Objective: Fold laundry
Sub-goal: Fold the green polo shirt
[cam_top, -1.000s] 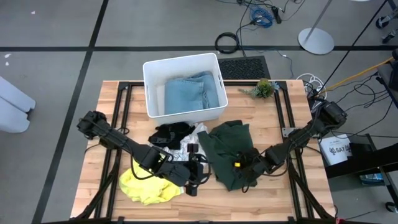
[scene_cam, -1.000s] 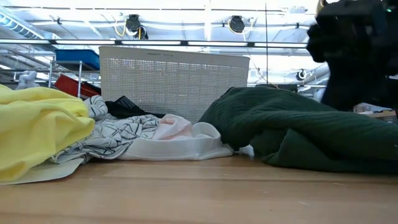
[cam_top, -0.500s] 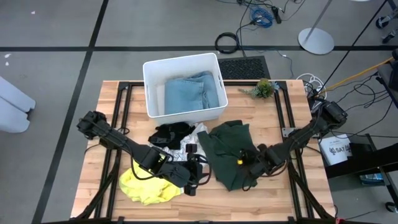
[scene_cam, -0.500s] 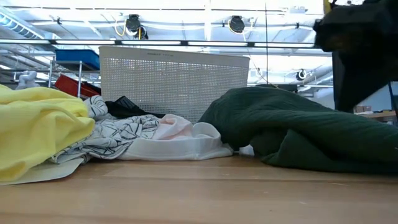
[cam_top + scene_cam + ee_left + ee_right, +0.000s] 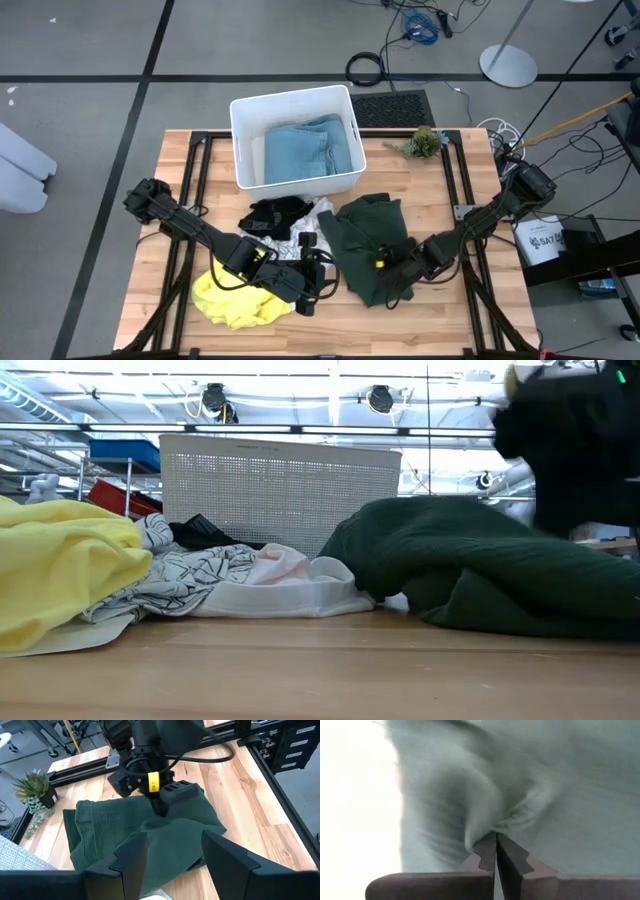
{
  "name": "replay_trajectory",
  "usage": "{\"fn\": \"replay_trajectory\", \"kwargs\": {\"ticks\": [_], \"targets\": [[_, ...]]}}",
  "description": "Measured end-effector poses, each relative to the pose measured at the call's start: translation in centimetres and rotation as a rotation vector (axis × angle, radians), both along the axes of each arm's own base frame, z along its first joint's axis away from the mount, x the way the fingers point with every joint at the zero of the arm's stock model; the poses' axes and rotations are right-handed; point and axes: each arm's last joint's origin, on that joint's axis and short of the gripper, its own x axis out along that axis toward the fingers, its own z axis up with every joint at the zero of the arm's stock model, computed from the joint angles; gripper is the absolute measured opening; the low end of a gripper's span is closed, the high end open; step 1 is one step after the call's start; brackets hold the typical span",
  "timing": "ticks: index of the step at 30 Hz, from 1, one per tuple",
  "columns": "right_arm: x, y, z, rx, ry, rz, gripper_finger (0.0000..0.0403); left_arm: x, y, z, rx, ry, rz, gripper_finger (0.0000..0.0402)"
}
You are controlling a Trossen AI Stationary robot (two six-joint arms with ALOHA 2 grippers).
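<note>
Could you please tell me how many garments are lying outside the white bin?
4: black garment nearest the bin, patterned white garment beside it, yellow garment front-left, dark green garment centre-right. Others may be hidden underneath.

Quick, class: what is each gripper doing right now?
Left gripper: open, holding nothing.
Right gripper: shut on the dark green garment.

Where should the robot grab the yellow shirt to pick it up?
Probably a raised fold on top of the yellow shirt, coming from above. It lies crumpled in a heap on the table, so its edges are tucked in and only the bunched top offers something to pinch.
</note>
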Motion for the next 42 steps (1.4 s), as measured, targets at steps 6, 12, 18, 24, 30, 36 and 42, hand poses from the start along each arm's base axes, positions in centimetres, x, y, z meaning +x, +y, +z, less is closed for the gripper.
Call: {"fn": "replay_trajectory", "kwargs": {"ticks": [6, 12, 18, 24, 30, 36, 42], "targets": [[3.5, 2.8, 3.9, -0.048, -0.512, 0.435, 0.0000, 0.0, -0.1, 0.0, 0.003, -0.005, 0.006, 0.0198], [2.7, 4.5, 4.9, 0.003, -0.460, 0.642, 0.0000, -0.3, -0.5, 0.0, 0.008, -0.007, -0.002, 0.0198], [1.7, 4.0, 4.1, -0.004, -0.240, 0.565, 0.0000, -0.3, -0.5, 0.0, -0.003, 0.002, -0.020, 0.0198], [2.2, 1.7, 3.1, -0.176, -0.148, 0.282, 0.0000, -0.3, -0.6, 0.0, -0.005, 0.002, -0.023, 0.0198], [5.4, -0.7, 0.3, -0.142, -0.104, 0.188, 0.0000, -0.2, -0.5, 0.0, -0.025, -0.003, -0.011, 0.0198], [9.5, 0.4, 2.3, -0.153, -0.337, 0.405, 0.0000, -0.3, -0.7, 0.0, -0.024, 0.001, -0.014, 0.0198], [8.4, 0.0, 4.4, -0.280, -0.006, 0.363, 0.0000, -0.7, -1.1, -0.2, -0.019, 0.017, -0.026, 0.0198]]}}
